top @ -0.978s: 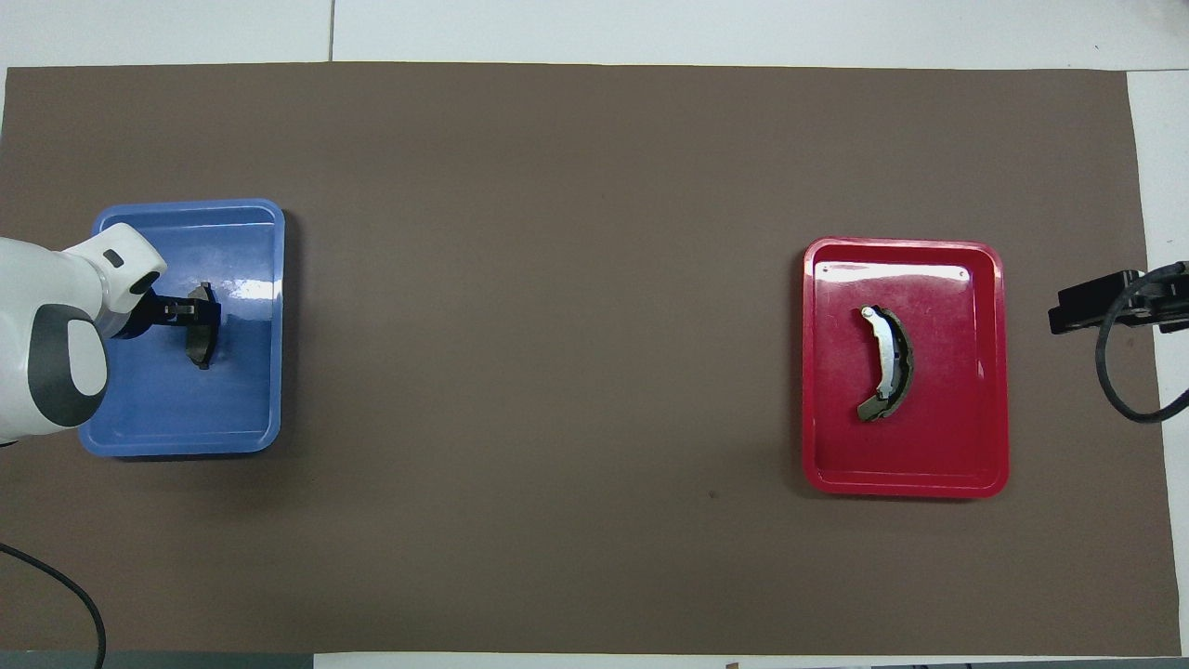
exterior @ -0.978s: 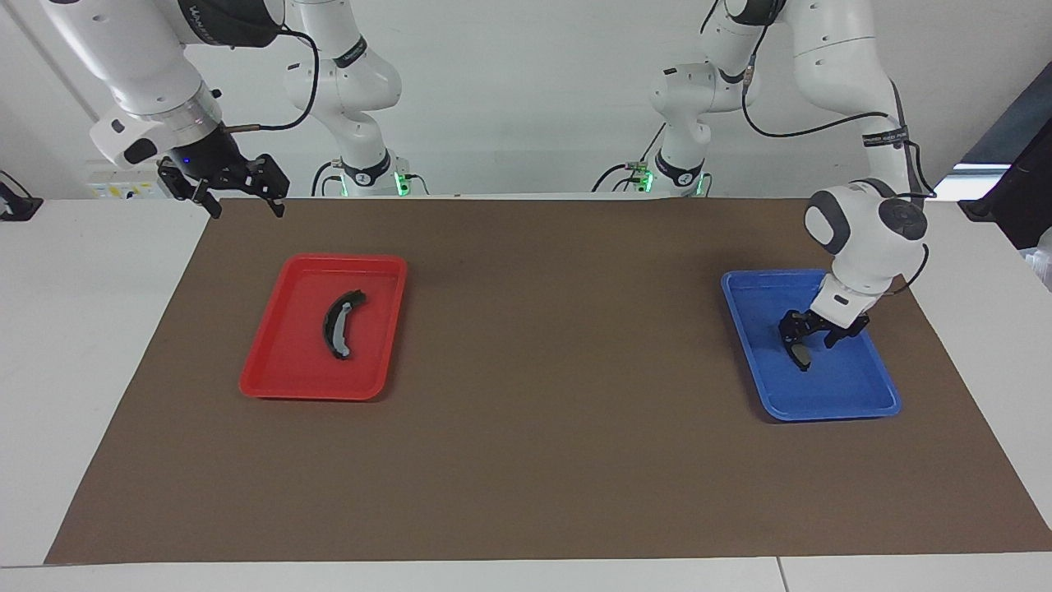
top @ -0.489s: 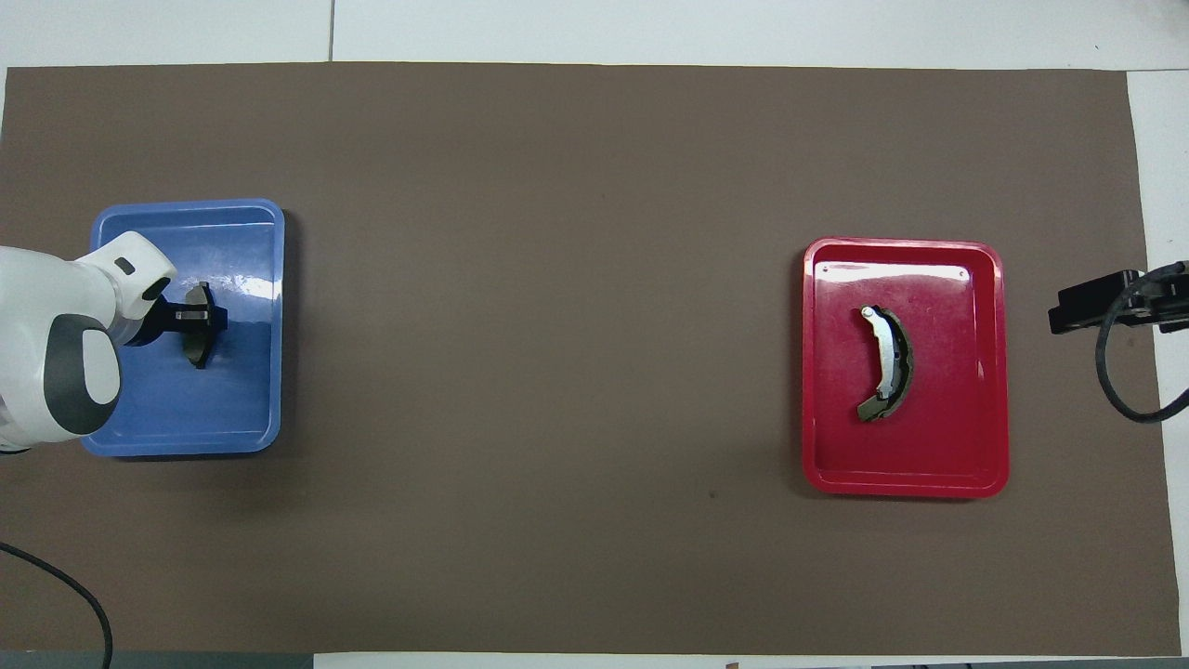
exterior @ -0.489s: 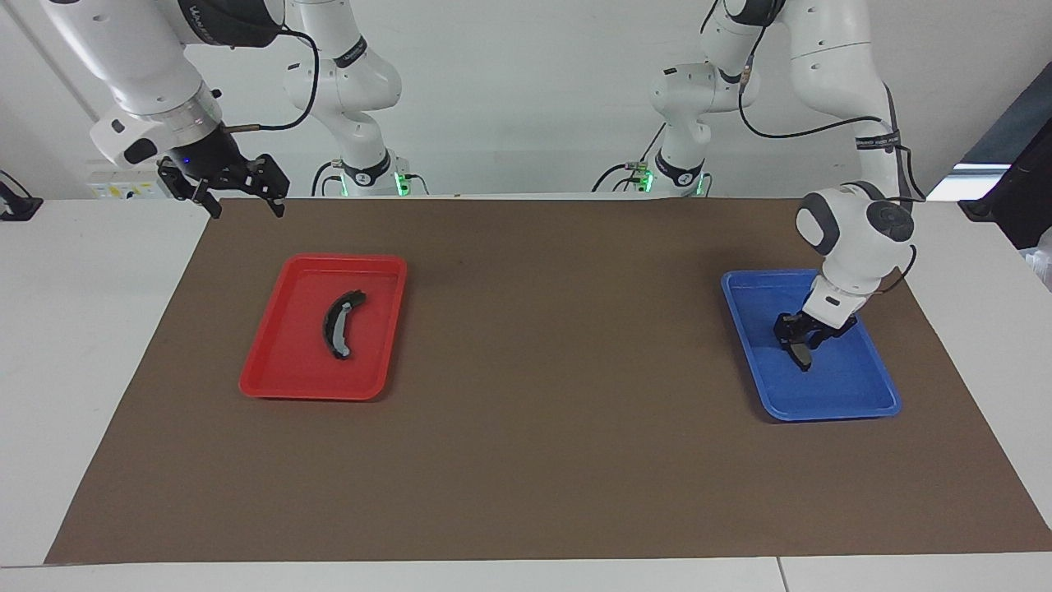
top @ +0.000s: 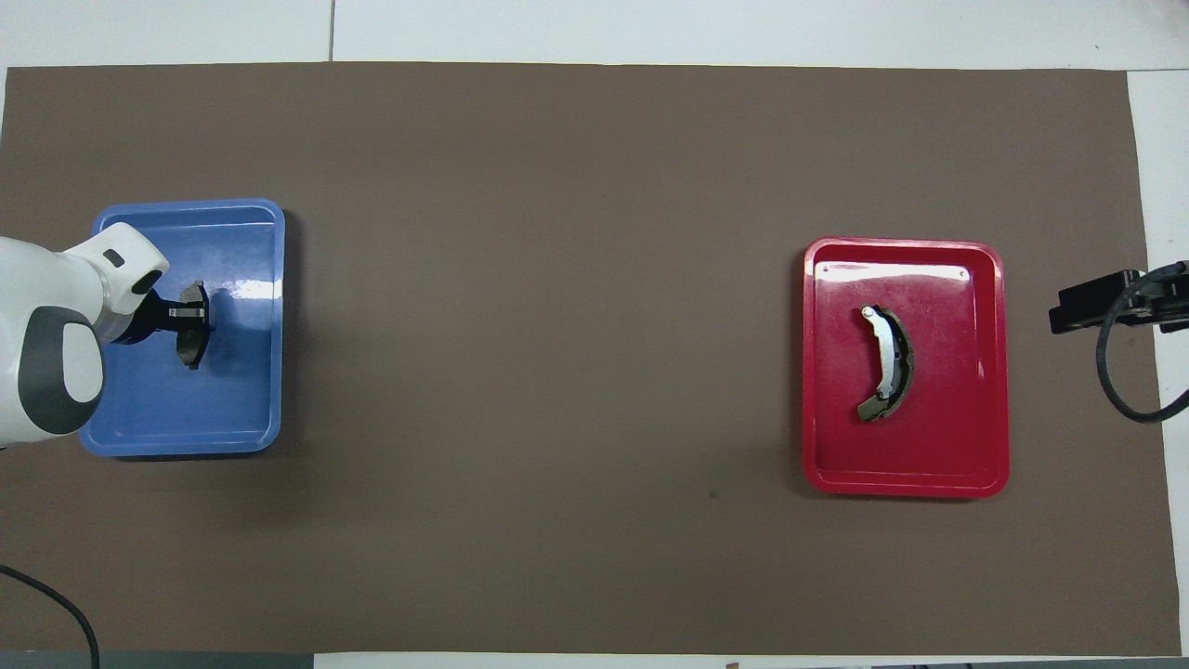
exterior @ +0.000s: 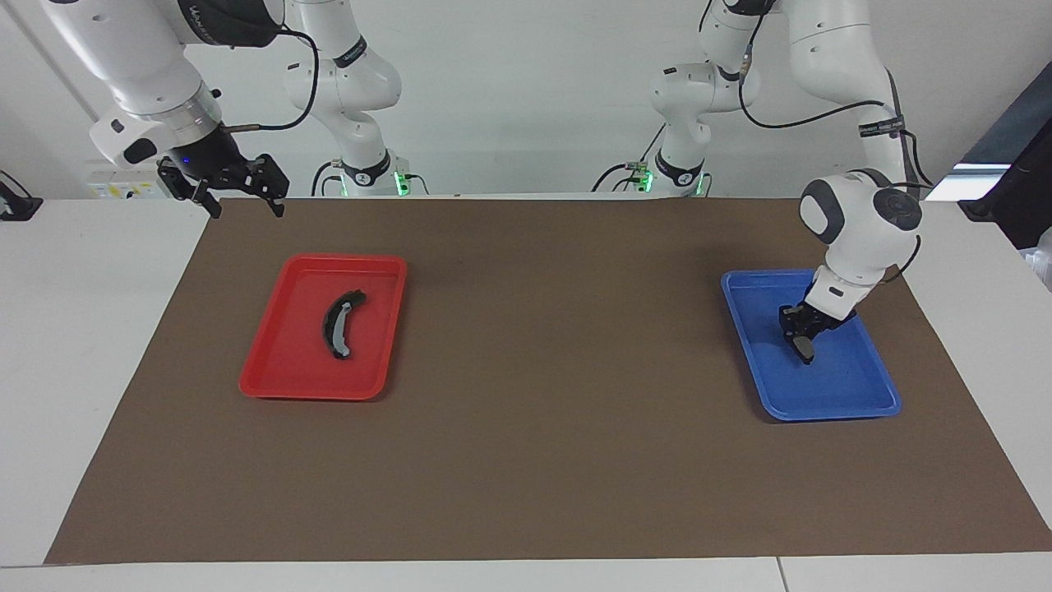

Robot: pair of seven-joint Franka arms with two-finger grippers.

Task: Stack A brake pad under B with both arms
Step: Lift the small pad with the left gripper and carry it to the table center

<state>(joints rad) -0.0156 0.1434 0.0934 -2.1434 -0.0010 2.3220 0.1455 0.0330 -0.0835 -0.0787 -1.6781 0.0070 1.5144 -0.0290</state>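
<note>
The A brake pad (exterior: 805, 349), short and dark grey, is in the blue tray (exterior: 855, 390), standing on edge between my left gripper's fingers. My left gripper (exterior: 800, 332) is shut on it, low over the tray floor. In the overhead view the left gripper (top: 197, 317) grips the A brake pad (top: 192, 345) across its middle. B (exterior: 339, 325), the long black crescent with a light grey strip, lies flat in the red tray (exterior: 279, 362); B (top: 887, 364) also shows in the overhead view. My right gripper (exterior: 240, 196) is open and empty, up over the mat's edge, and waits.
The blue tray (top: 232, 409) sits toward the left arm's end and the red tray (top: 957, 446) toward the right arm's end, both on a brown mat (exterior: 559, 345). A black cable (top: 1124, 372) hangs from the right arm.
My left gripper's fingers have closed from wide open onto the A brake pad. The gripper and the pad have shifted slightly. The right arm has not moved.
</note>
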